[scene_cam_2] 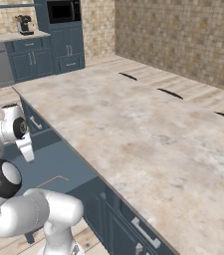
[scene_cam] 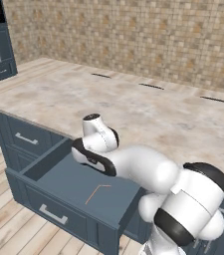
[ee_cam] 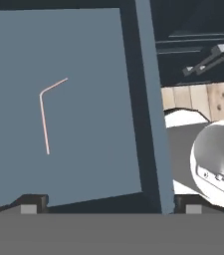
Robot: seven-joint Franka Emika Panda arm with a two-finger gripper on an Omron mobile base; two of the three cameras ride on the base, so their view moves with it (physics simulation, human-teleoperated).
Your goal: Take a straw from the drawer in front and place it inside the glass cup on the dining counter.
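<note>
The drawer (scene_cam: 58, 214) stands pulled open under the dining counter (scene_cam: 133, 109), its navy floor (ee_cam: 93, 124) bare except for the straw. The straw (ee_cam: 44, 119) is a thin reddish-pink stick with a bent top, lying flat on the drawer floor (scene_cam_2: 58, 164). I also see the straw (scene_cam: 96, 191) from the left base and the straw (scene_cam_2: 54, 180) from the right base. My gripper (ee_cam: 111, 206) hangs open above the drawer, looking down, with nothing between its fingers; the straw lies to its left in the hand view. The gripper (scene_cam_2: 28, 149) hovers over the drawer's front part. The glass cup is out of view.
A narrower navy drawer (scene_cam: 26, 138) sits left of the open one, and another handle (scene_cam_2: 144, 233) shows to the right. The counter edge (scene_cam_2: 73, 149) overhangs the drawer's back. Far cabinets (scene_cam_2: 49, 55) and a coffee machine (scene_cam_2: 24, 24) stand across the wooden floor (scene_cam: 4, 229).
</note>
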